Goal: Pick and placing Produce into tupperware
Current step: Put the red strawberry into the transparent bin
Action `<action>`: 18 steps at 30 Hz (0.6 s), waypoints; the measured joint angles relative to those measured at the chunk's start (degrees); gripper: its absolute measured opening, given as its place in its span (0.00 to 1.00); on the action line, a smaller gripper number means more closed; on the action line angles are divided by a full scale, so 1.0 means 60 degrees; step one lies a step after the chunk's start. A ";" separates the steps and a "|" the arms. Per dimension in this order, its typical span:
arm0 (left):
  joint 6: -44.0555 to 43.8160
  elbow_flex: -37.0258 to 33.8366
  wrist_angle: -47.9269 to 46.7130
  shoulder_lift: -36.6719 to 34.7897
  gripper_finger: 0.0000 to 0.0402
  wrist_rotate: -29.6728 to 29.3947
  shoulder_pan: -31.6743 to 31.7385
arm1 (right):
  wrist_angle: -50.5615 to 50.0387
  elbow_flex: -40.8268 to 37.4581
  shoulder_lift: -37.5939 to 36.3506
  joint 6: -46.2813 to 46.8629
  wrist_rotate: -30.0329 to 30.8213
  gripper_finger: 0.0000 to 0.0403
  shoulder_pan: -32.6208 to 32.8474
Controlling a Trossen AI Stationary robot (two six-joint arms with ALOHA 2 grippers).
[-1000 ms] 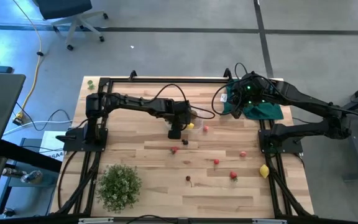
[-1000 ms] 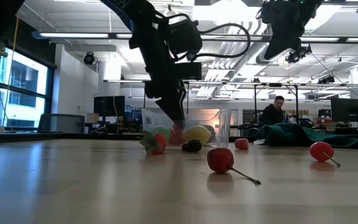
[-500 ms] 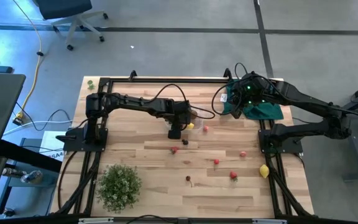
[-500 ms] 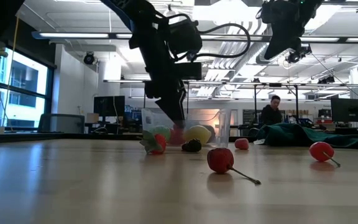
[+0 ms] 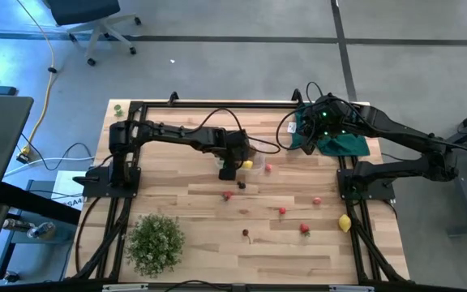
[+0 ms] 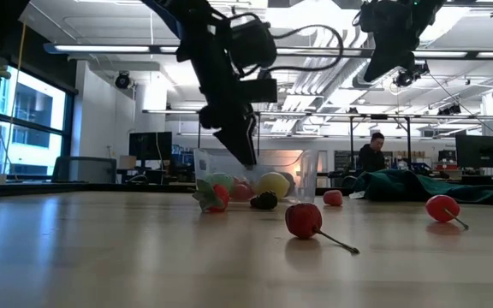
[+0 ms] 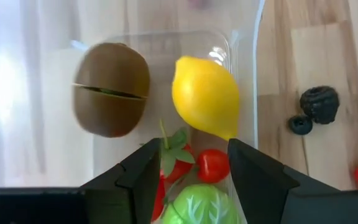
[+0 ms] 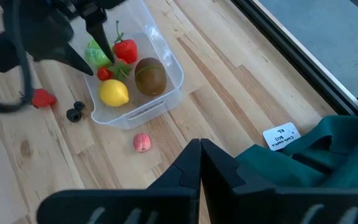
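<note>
On the wooden table (image 5: pixel 201 203), the clear tupperware (image 8: pixel 160 93) holds a kiwi (image 7: pixel 110 88), a lemon (image 7: pixel 205 96) and small red fruits. The left gripper (image 7: pixel 194 165) hangs over it, fingers parted and empty. The right gripper (image 8: pixel 199 163), jaws closed, hovers above the green cloth (image 5: pixel 343 143).

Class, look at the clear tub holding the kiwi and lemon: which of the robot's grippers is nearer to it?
Left. The left gripper hangs open directly over the tupperware, above its fruit. The right gripper is shut, off beside the green cloth.
</note>
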 joint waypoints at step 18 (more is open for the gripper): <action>-0.0706 -0.0020 -0.1911 -0.2285 0.44 -0.0472 -0.1184 | -0.0002 0.0000 -0.0002 0.0000 0.0002 0.00 -0.0001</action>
